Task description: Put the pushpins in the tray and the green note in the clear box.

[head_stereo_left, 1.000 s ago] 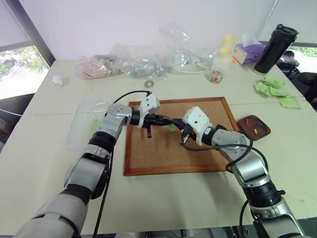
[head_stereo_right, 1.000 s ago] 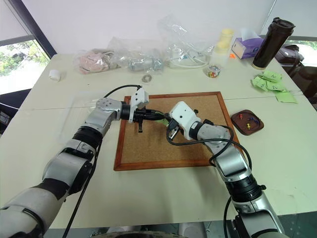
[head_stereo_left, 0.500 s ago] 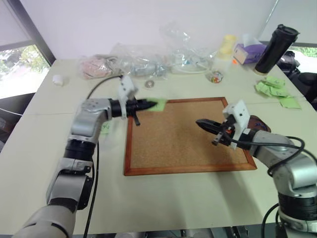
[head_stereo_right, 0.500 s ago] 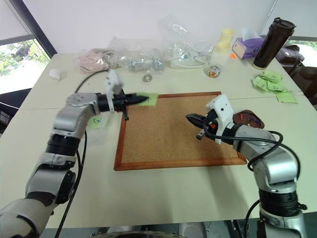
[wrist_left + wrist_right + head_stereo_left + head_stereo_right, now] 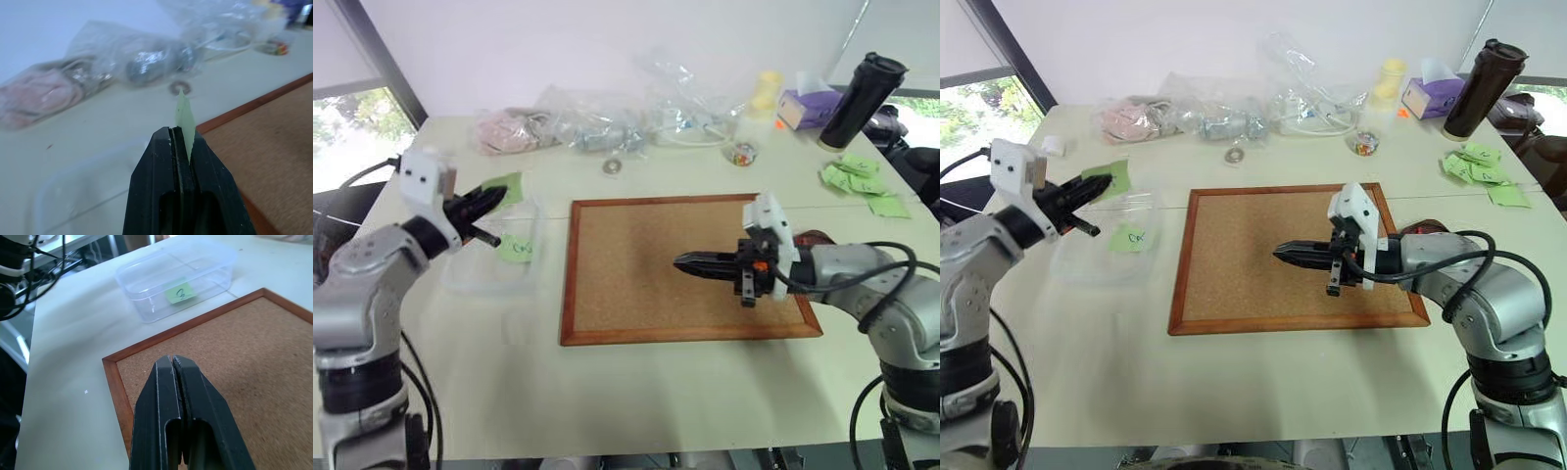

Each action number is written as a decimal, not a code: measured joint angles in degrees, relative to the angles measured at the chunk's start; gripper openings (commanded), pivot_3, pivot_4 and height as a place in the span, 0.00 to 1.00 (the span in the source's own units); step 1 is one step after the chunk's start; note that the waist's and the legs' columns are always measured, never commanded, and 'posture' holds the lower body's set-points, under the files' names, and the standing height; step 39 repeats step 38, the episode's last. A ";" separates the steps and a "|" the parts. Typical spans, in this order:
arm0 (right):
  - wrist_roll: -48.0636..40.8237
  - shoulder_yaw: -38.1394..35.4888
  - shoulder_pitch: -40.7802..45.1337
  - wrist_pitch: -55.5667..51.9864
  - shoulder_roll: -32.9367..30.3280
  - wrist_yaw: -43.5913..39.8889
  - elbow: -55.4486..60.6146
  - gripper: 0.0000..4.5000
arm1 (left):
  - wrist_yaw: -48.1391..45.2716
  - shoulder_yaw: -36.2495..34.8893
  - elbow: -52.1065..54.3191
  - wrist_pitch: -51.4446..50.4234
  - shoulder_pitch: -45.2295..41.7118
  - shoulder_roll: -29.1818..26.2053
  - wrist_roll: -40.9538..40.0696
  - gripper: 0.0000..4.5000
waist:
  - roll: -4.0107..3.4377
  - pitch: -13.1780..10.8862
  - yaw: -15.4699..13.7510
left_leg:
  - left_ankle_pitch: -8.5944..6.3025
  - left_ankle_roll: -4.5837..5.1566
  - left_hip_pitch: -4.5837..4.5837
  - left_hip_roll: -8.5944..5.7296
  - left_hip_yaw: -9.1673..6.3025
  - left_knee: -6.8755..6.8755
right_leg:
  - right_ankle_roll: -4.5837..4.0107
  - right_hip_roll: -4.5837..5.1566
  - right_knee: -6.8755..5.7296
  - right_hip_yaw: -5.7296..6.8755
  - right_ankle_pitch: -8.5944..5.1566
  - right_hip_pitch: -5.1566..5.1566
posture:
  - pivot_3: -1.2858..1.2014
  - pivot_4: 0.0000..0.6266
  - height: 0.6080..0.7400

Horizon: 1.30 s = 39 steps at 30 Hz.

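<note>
My left gripper [image 5: 496,197] is shut on the green note [image 5: 507,185], holding it in the air over the far edge of the clear box [image 5: 478,277]. In the left wrist view the note [image 5: 185,120] sticks up edge-on between the closed fingers [image 5: 161,156]. Another green note with a black scribble [image 5: 516,250] lies inside the box. My right gripper [image 5: 681,261] is shut and empty, pointing left, well above the cork board [image 5: 636,294]. The tray [image 5: 1423,227] peeks out behind my right forearm. The pushpins are hidden.
Clear plastic bags [image 5: 607,122] lie along the table's far side, with a small jar [image 5: 742,152], a purple tissue box [image 5: 806,106] and a black tumbler [image 5: 862,98]. A bunch of green notes [image 5: 858,181] lies at the right edge.
My left arm swung left off the cork board, carrying the green note over to the clear box. My right gripper pulled back toward the board's right side and now points left.
</note>
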<state>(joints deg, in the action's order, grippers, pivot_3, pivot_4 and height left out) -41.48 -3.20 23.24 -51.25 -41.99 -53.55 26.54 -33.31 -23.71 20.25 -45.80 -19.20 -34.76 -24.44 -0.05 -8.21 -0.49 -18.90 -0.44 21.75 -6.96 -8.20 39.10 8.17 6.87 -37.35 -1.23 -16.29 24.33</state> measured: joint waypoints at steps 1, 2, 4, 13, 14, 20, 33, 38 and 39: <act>0.63 0.99 0.38 0.85 0.02 -0.27 -0.51 0.00 | 0.81 -0.40 0.33 0.13 1.38 0.11 -0.02 0.01 | 0.00 0.00 -0.12 | 0.00 0.00 -0.01 0.00 0.02 0.00 | 0.00 0.01 0.00 0.00 0.00 0.00 | 0.52 0.24 0.93; 0.92 1.60 0.64 1.37 0.02 -0.39 -0.99 0.00 | 1.26 -0.42 0.33 0.15 2.34 0.30 -0.01 0.08 | 0.00 0.00 -0.22 | 0.00 0.00 -0.01 -0.01 0.02 0.00 | 0.00 0.02 0.00 -0.01 0.00 0.00 | 0.52 0.24 0.93; 1.68 3.00 1.55 2.32 0.13 -0.77 -2.03 0.00 | 1.92 -0.25 -0.18 1.03 4.74 1.56 0.11 0.23 | 0.01 0.00 -0.27 | 0.00 0.00 -0.01 -0.04 0.02 0.01 | 0.00 0.04 0.01 -0.01 0.00 -0.02 | 0.52 0.24 0.93; 3.16 4.64 2.69 4.72 0.28 -0.70 -4.33 0.00 | 0.80 2.45 -5.83 8.40 10.19 3.62 -0.05 0.99 | 0.09 -0.04 -0.24 | 0.00 0.00 -0.01 -0.03 0.02 0.00 | 0.00 0.09 0.03 0.00 0.00 -0.02 | 0.52 0.24 0.93; 3.16 4.63 2.60 4.75 0.30 -0.39 -4.30 0.00 | -0.42 2.45 -4.70 8.44 10.32 3.37 -1.40 0.99 | 0.11 -0.04 -0.23 | 0.00 0.00 0.00 -0.03 0.01 0.00 | 0.00 0.11 0.03 0.00 0.00 -0.02 | 0.52 0.24 0.93; 3.76 4.60 0.98 5.21 0.16 0.92 -4.28 0.00 | -4.63 2.62 1.96 6.47 9.97 -0.30 -7.71 0.99 | 0.11 -0.04 -0.15 | 0.00 0.00 -0.02 -0.02 0.01 -0.04 | 0.00 0.12 0.03 0.00 0.00 -0.01 | 0.52 0.24 0.93; 5.50 -2.32 -7.35 6.76 -6.91 -0.01 -4.87 0.00 | -11.23 17.83 8.28 0.13 1.50 -3.64 -15.99 0.99 | 0.15 -0.06 0.01 | -0.01 0.02 -0.05 -0.02 0.04 -0.10 | 0.00 0.09 0.08 -0.02 0.00 -0.05 | 0.52 0.24 0.93; 4.80 -5.33 -9.91 6.10 -8.70 -0.21 -4.32 0.00 | -14.37 22.64 7.63 2.65 1.97 -4.99 -13.36 0.99 | 0.14 -0.06 -0.20 | -0.01 0.02 -0.05 -0.01 0.06 -0.11 | 0.00 0.07 0.10 -0.02 0.00 -0.05 | 0.52 0.24 0.93; 4.80 -5.33 -9.91 6.10 -8.70 -0.21 -4.32 0.00 | -14.37 22.64 7.63 2.65 1.97 -4.99 -13.36 0.99 | 0.14 -0.06 -0.20 | -0.01 0.02 -0.05 -0.01 0.06 -0.11 | 0.00 0.07 0.10 -0.02 0.00 -0.05 | 0.52 0.24 0.93</act>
